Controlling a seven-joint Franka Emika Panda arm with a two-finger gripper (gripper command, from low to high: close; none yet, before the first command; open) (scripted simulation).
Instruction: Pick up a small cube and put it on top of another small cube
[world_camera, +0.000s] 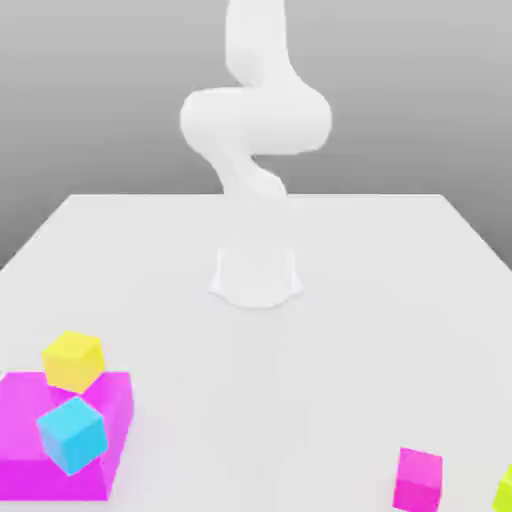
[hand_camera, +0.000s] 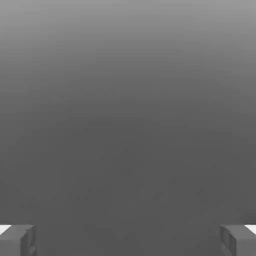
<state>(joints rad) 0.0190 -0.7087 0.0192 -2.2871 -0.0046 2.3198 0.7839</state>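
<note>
Wide open and empty, the end effector (hand_camera: 128, 242) spans the hand view. Across the worktop (world_camera: 340, 350), from the exterior view's left: large magenta block (world_camera: 25, 420), overlapped in view by yellow cube (world_camera: 72, 362) and cyan cube (world_camera: 72, 436); white Panda arm (world_camera: 255, 120); small magenta cube (world_camera: 418, 482); lime cube (world_camera: 505, 492).

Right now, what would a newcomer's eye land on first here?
Probably the large magenta block at the exterior view's left, with yellow and cyan cubes. Next, the pale arm at upper centre, then a small pink cube at lower right.
</note>
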